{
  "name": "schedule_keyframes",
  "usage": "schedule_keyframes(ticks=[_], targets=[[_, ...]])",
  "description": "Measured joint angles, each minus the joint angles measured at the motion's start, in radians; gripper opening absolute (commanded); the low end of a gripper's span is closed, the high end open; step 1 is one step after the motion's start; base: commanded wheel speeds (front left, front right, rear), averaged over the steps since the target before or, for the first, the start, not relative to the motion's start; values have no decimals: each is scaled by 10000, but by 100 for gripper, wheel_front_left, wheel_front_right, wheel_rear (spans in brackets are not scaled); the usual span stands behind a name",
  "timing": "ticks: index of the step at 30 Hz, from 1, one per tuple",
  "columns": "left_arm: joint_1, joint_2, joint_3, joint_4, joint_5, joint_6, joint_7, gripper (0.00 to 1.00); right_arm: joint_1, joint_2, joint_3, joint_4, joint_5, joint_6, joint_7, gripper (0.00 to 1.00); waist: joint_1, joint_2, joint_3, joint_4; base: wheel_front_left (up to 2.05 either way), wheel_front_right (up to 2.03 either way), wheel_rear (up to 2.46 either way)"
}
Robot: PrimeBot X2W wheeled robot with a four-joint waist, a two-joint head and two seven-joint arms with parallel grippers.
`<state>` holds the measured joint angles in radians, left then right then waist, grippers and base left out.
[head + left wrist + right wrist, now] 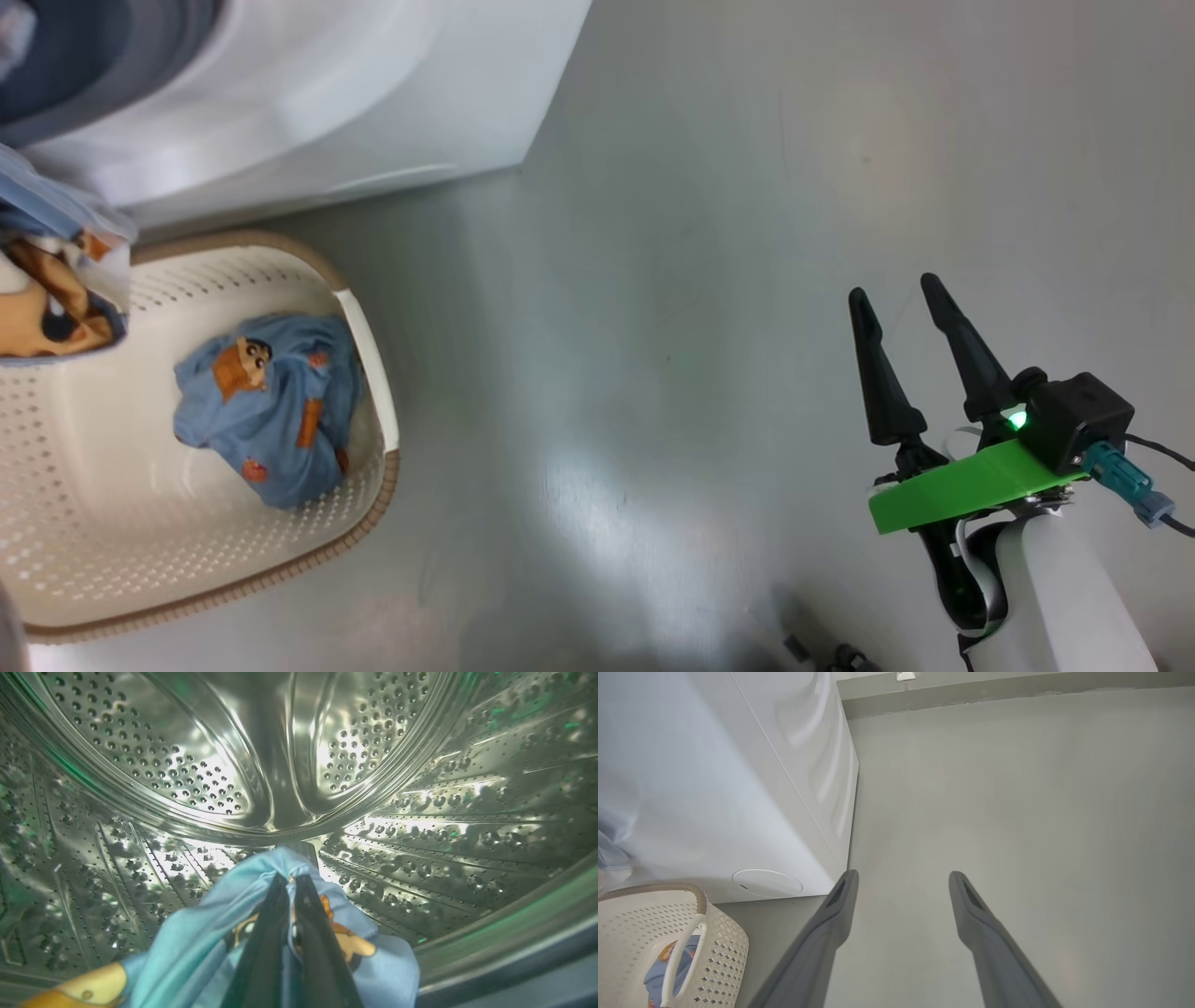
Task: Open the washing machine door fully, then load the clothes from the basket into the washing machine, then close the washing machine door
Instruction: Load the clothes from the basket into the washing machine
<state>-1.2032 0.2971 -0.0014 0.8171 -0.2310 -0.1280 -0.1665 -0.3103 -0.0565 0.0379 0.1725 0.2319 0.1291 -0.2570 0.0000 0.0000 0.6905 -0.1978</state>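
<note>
Firmly closed left end effector (290, 881) on clothes (187, 945)

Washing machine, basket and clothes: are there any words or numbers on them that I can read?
No words or numbers can be read anywhere.
On the washing machine: nothing, it is plain white, and its round hatch is blank.
On the clothes: cartoon figures, no letters.
On the basket: no label.
On the small pale tag at the wall's foot: too small to read.
</note>
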Motion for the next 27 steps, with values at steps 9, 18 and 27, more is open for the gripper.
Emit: schedule_keyframes(ticks=[9,18,27], targets=[[-1165,265,-422,874,167,6,-128,0,-48,27,159,-15,0,0,2,100,0,0,687,28,0,0,0],[-1684,600,-800,-1337,1064,251,-892,0,-195,33,278,-56,194,0,0,100,0,0,967,-83,0,0,0],[-899,512,-328,-1896,991,284,-901,100,-232,38,399,2,261,0,0,100,0,0,1000,-124,0,0,0]])
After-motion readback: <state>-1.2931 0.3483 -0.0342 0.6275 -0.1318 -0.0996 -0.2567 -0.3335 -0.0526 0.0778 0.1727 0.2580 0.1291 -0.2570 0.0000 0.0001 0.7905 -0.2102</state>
